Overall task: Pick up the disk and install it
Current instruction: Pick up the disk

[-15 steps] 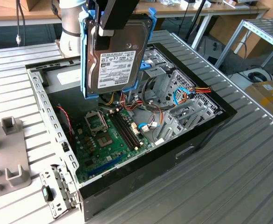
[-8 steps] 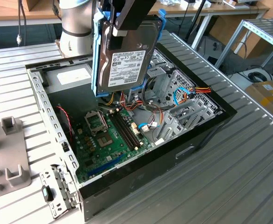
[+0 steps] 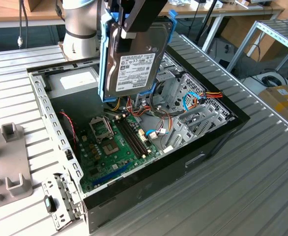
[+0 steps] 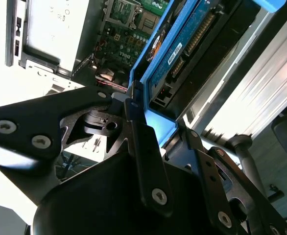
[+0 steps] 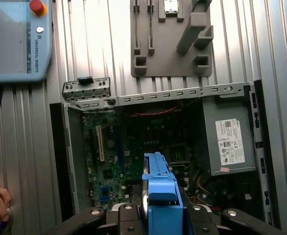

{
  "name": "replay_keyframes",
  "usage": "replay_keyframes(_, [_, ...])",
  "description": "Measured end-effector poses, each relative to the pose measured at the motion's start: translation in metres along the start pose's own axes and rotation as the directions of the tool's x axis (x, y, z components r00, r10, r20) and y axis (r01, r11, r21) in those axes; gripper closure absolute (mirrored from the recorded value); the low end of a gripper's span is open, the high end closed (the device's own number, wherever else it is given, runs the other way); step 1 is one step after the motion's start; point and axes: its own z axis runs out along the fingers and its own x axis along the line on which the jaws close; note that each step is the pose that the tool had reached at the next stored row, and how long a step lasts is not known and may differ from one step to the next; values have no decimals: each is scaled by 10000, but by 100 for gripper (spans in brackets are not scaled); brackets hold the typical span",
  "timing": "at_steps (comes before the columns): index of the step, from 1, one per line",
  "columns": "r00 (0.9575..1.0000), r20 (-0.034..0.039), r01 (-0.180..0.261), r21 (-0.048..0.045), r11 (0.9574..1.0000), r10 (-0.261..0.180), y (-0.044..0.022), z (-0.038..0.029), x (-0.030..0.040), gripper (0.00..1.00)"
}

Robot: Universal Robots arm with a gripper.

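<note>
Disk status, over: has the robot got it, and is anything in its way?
Gripper shut on the disk. Disk aloft over the open computer case, label facing the exterior view. Loose cables in the case beneath it.

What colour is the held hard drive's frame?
Blue plastic carrier frame on the silver-grey disk; best in the exterior view.

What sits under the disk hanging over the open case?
Under the disk, held by the gripper, coloured cables and the motherboard show inside the case. Whatever lies directly behind the disk is covered.
</note>
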Motion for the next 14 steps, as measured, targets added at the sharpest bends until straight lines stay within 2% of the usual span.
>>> replay_keyframes(14, [10000, -3, 0, 0, 10000, 0, -11, 2, 103, 63])
